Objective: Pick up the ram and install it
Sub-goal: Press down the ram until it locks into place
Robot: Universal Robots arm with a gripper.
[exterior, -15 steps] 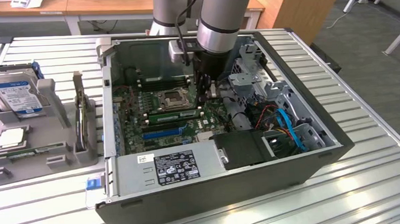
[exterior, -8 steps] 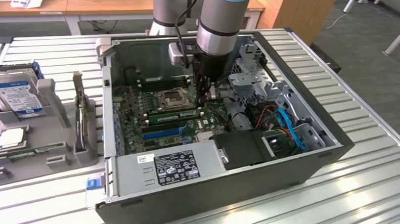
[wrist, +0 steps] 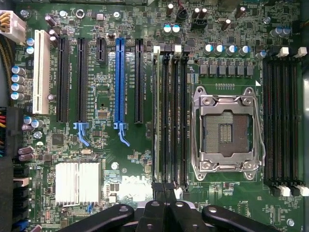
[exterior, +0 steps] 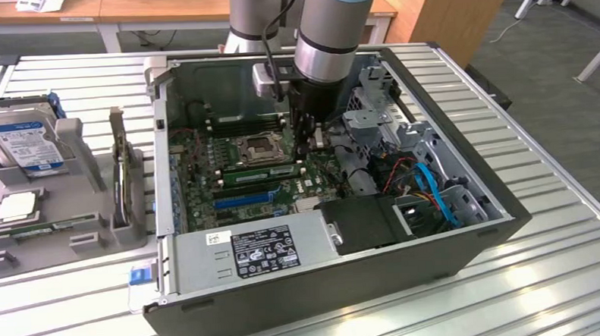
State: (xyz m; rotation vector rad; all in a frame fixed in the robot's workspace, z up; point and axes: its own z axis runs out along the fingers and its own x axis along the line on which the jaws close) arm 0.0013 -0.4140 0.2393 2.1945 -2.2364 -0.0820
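your gripper (wrist: 166, 205) is hovering inside the open computer case (exterior: 466, 259) with jaws fully closed, holding nothing, just above the ram (exterior: 263, 170) lying in its motherboard slot beside the processor socket (wrist: 227, 130), so seating looks underway.

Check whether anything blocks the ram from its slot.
Nothing visible does. The ram already stands in a slot beside the processor socket, with the shut gripper near one end.
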